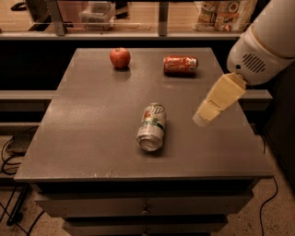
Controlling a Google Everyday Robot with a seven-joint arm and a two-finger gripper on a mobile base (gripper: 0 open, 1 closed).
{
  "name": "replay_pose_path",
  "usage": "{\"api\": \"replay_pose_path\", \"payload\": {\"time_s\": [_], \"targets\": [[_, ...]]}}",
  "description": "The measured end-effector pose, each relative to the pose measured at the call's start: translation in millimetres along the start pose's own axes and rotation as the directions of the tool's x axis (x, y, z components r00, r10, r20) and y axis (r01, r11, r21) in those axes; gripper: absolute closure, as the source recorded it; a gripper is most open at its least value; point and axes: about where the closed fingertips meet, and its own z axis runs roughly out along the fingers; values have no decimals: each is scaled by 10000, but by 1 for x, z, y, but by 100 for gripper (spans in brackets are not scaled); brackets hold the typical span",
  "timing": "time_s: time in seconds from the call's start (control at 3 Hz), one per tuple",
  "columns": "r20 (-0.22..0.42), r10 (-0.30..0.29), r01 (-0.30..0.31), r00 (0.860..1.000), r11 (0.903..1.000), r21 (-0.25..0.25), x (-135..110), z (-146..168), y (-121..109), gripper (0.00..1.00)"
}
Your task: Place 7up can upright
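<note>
- One 7up can (151, 126) is lying on its side near the middle of the gray table (83, 129), a little to the near side. Its silver end is pointing at the near edge.
- One red-orange can (180, 65) is lying on its side at the far right of the table.
- One red apple (120, 58) is sitting at the far side, left of the red-orange can.
- The white arm (262, 41) is coming in from the right, and its top is cut off by the edge of the view.
- Some packets (226, 14) on the far ledge are cut off at the top and are hard to make out.
- One gripper (201, 120) is hanging over the right side of the table, just right of the 7up can and apart from it. It is holding nothing. I cannot tell if it is open or closed.
</note>
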Motion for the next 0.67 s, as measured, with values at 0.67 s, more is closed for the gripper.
{"api": "replay_pose_path", "payload": {"time_s": [0.67], "targets": [[116, 432, -410, 9990, 9878, -1504, -76, 48, 37, 0]]}}
